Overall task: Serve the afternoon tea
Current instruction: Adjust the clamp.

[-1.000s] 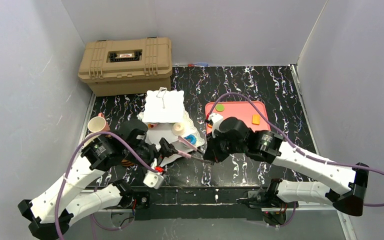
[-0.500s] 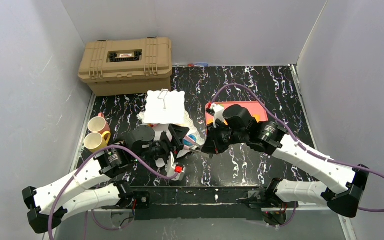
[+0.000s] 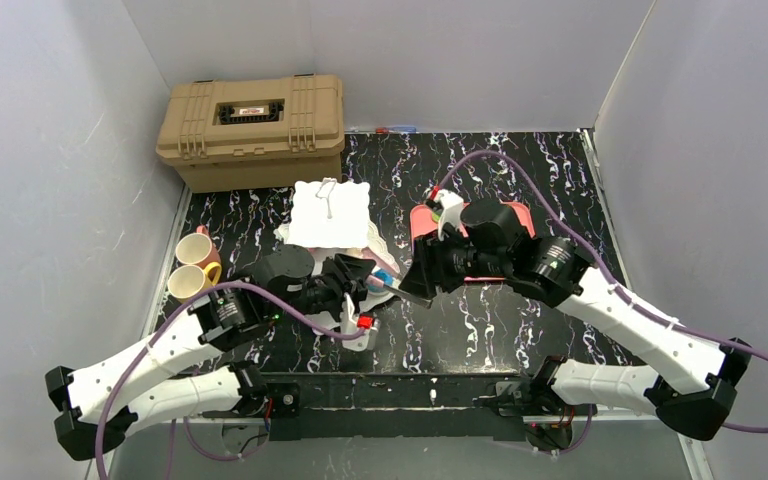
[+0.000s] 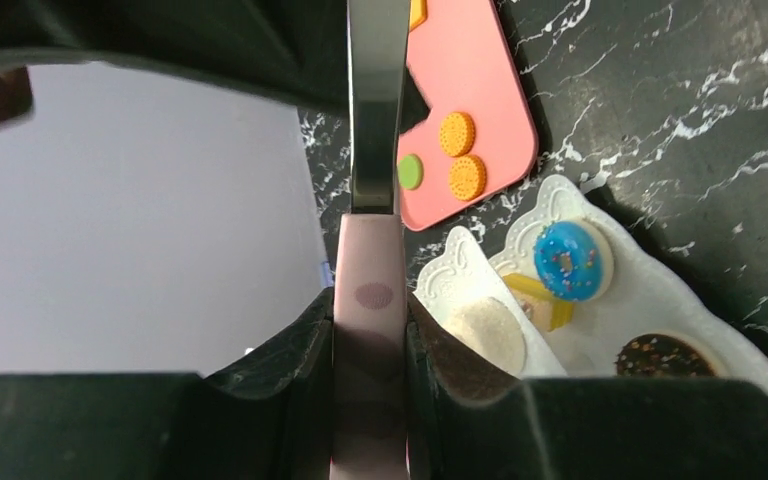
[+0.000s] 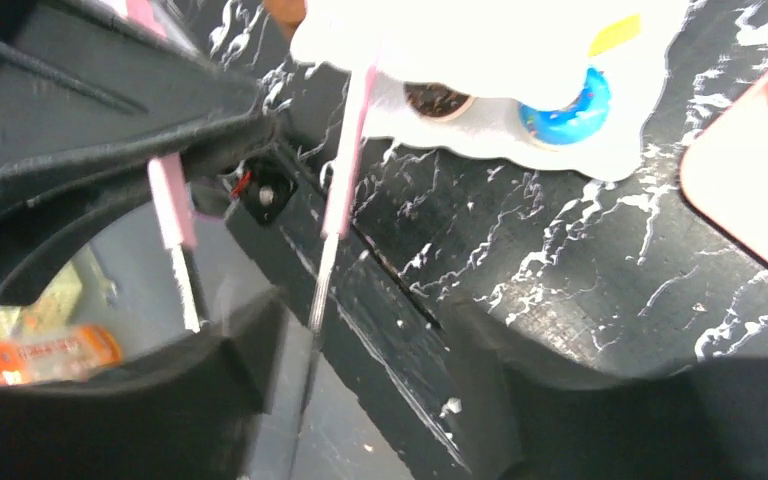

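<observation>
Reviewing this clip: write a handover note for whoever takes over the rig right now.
Left gripper: shut on the pink-handled utensil.
Right gripper: open; the utensil's metal end sits between its jaws, apparently untouched.
Things: tiered stand at the middle of the table, blue doughnut and chocolate pastry on its lowest plate; orange biscuits and green disc on the pink tray; pink cup and yellow cup at the table's left edge.
Done: some pastries plated.
Left: likely move the tray's pieces onto the stand and set out the cups.

arms (image 3: 150, 350): wht shells, blk joints | cables (image 3: 500, 160): purple | L hand (image 4: 368, 320), R hand (image 5: 360, 350): blk
</observation>
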